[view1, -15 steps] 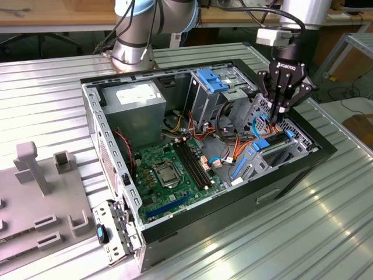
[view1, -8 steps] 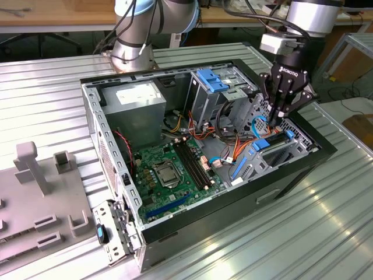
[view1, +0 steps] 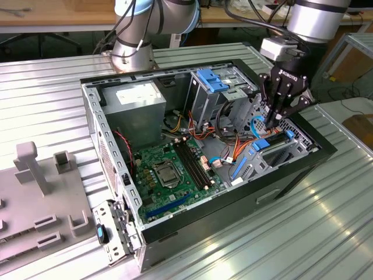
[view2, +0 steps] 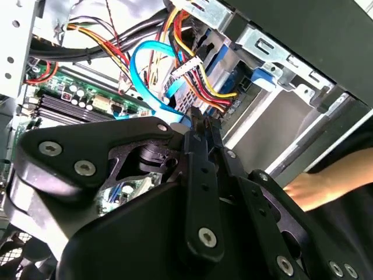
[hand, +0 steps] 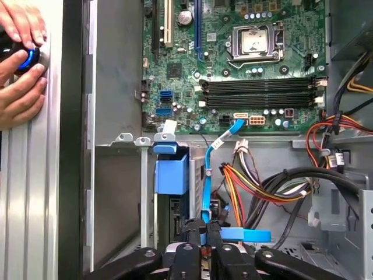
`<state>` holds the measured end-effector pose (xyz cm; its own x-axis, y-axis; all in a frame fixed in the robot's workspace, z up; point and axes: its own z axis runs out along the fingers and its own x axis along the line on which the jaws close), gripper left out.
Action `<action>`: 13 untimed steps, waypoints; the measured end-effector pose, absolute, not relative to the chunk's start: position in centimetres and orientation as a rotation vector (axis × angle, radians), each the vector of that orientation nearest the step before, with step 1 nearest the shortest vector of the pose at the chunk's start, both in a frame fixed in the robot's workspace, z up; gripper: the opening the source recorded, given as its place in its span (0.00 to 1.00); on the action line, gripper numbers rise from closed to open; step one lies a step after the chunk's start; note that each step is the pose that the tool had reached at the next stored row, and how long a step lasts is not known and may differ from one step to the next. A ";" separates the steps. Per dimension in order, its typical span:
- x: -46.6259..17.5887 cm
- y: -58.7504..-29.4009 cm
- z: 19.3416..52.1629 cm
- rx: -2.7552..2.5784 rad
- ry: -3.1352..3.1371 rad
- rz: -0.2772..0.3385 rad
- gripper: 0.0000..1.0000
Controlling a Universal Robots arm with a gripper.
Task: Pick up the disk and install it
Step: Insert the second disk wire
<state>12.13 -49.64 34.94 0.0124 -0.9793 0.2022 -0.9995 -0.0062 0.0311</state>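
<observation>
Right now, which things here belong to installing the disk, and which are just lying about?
Job: tool, blue-railed drive bay, computer case.
Lying about: grey plastic fixture, power-supply box, motherboard.

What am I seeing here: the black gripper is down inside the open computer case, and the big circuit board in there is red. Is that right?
Not quite. The circuit board is green, not red, as the exterior view shows. The rest holds: the black gripper is down inside the open computer case.
</observation>
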 end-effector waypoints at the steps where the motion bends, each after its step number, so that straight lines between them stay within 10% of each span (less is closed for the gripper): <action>1: 12.1 -49.7 35.0 2.117 -2.097 0.172 0.16; 13: 11.9 -50.3 35.2 2.204 -2.186 0.099 0.16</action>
<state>11.86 -50.32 35.17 0.0075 -0.9975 0.0704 -0.9998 -0.0089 -0.0193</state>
